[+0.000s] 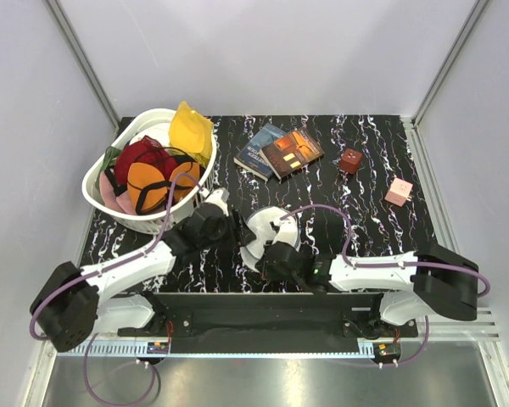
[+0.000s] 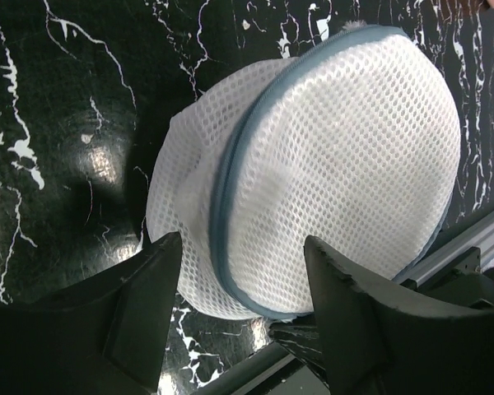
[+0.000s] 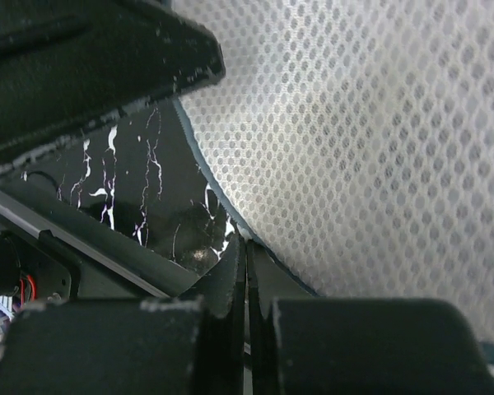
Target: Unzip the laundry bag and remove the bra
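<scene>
Basket (image 1: pixel 97 197), books (image 1: pixel 282 153), red cube (image 1: pixel 349 161), pink block (image 1: pixel 399 192)

Black tabletop (image 1: pixel 373 229) with white marble veining, walled on three sides. Far left corner: white slotted plastic basket (image 1: pixel 97 202); far centre: blue-covered book (image 1: pixel 253 153) with a dark book bearing orange squares (image 1: pixel 293 153) overlapping its right side; right of these, well apart: small dark red cube (image 1: pixel 350 160) and pink block (image 1: pixel 399 192). Near centre: round white mesh laundry bag (image 1: pixel 267 227) with grey-blue trim, held up by the right gripper.
</scene>
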